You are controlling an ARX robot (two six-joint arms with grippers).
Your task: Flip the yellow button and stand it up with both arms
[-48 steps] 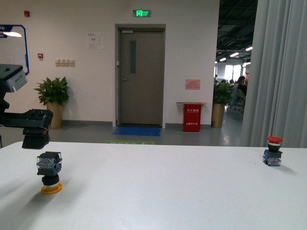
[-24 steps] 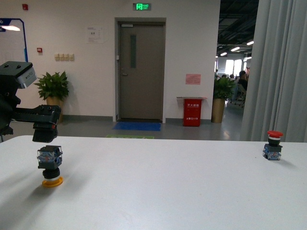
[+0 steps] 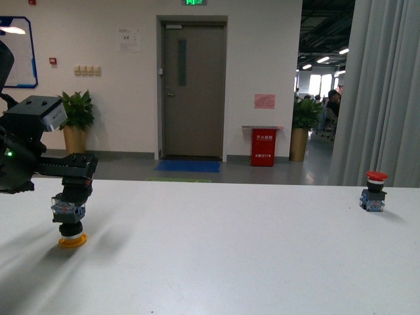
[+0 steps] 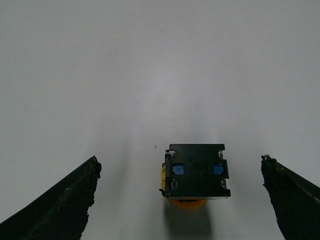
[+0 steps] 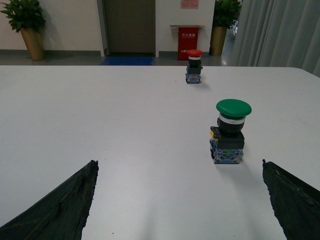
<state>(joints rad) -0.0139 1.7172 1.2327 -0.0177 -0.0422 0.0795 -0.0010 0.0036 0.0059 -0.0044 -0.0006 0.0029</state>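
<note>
Your left pincer (image 4: pixel 180 161) gapes wide around the button (image 3: pixel 69 223), which stands cap-down on the desk (image 3: pixel 230 249). Your right pincer (image 5: pixel 180 164) is wide too.

You see a white table (image 3: pixel 230 262). Yellow button (image 3: pixel 69 223) on it at far left, cap down, block up. Red button (image 3: pixel 374 191) upright at far right by the back edge. Green button (image 5: pixel 230 132) upright, well apart from the red.

The yellow button (image 3: pixel 69 222) stands upside down on the counter (image 3: pixel 249 249), yellow cap down and bluish block on top. It sits just below the left end effector (image 3: pixel 72 191), between its wide-spread jaws.
</note>
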